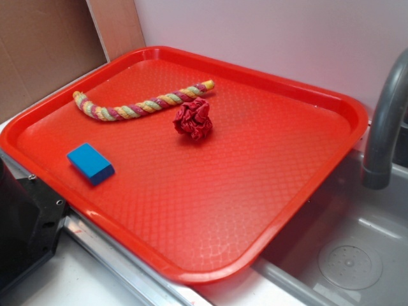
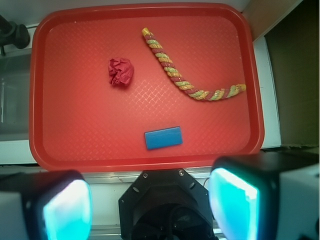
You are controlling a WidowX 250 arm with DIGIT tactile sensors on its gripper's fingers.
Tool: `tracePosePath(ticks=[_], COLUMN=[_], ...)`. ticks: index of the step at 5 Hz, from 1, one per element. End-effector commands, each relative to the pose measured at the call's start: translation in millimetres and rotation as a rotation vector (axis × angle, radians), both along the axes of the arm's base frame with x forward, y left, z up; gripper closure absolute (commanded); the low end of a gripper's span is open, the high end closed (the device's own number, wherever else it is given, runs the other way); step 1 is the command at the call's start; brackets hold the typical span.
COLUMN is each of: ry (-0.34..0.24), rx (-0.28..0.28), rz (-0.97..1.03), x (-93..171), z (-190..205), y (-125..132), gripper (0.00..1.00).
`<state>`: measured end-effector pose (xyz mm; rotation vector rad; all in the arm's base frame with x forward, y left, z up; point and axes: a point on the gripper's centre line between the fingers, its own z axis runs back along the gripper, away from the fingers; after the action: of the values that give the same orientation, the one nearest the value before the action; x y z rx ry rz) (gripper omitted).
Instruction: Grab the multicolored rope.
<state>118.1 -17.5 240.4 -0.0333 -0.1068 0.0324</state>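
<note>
the multicolored rope (image 1: 141,106) (image 2: 187,71) lies curved and untouched at the far side of the red tray (image 1: 268,210) (image 2: 80,150), near the fabric ball (image 1: 193,119) (image 2: 121,71). we see the gripper (image 2: 150,205) spread wide, well short of it; reach and grab both remain.

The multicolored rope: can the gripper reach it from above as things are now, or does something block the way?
Probably yes. The multicolored rope lies flat and uncovered on the red tray, apart from the fabric ball and the blue block. The gripper hangs open above the tray's near edge, holding nothing.
</note>
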Motion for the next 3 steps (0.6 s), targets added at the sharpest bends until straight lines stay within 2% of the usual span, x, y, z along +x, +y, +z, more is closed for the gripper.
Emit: tracePosePath(ticks=[1,2,3], ry=[0.0,-0.013,-0.027], rx=[0.0,0.075,0.125], rz=[0.0,-0.015,-0.053], x=[0,16,30], z=[0,-14,-32], y=[0,15,32], gripper=[0.0,0.0,0.0])
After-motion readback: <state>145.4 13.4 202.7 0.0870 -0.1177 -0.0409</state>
